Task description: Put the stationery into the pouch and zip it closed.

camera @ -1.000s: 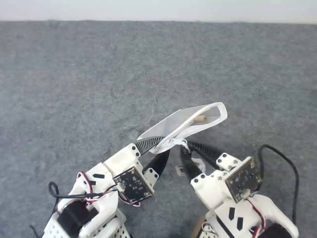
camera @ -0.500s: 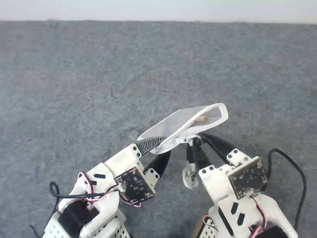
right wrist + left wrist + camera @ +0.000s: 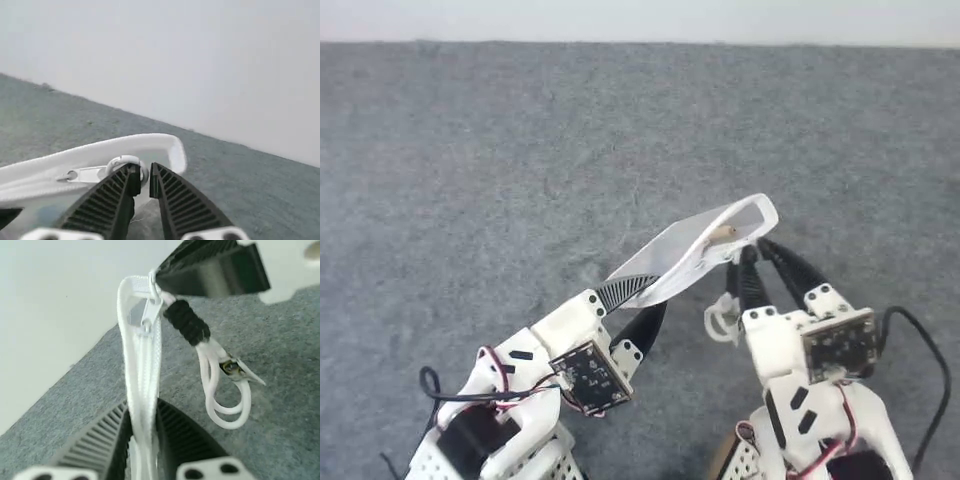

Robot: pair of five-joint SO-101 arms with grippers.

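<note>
The pouch [image 3: 685, 250] is a flat, white, semi-translucent sleeve with a rounded far corner. It is held in the air above the grey, felt-textured surface [image 3: 520, 150].

The left pincer [image 3: 633, 293] has ribbed black fingers and is clamped on the near end of the pouch. The white zip tape runs upright between its pads [image 3: 112, 432].

The right pincer [image 3: 756, 252] is at the far end of the pouch. Its fingers are drawn together on the zip pull ring [image 3: 119, 160], a small pale hoop on the pouch's upper edge.

A cord [image 3: 186, 322] hangs from the pull, just beside the pouch. It has a short black-wrapped section, then a white doubled loop with a small metal clasp.

One round, wood-coloured tip [image 3: 723, 234] shows in the pouch's open mouth near the far corner. The rest of that item and any other contents cannot be made out through the material. How far the zip is closed along the pouch cannot be determined.

A plain pale wall [image 3: 200, 60] stands beyond the pouch. Both arm bases are cut off at the frame edge.
</note>
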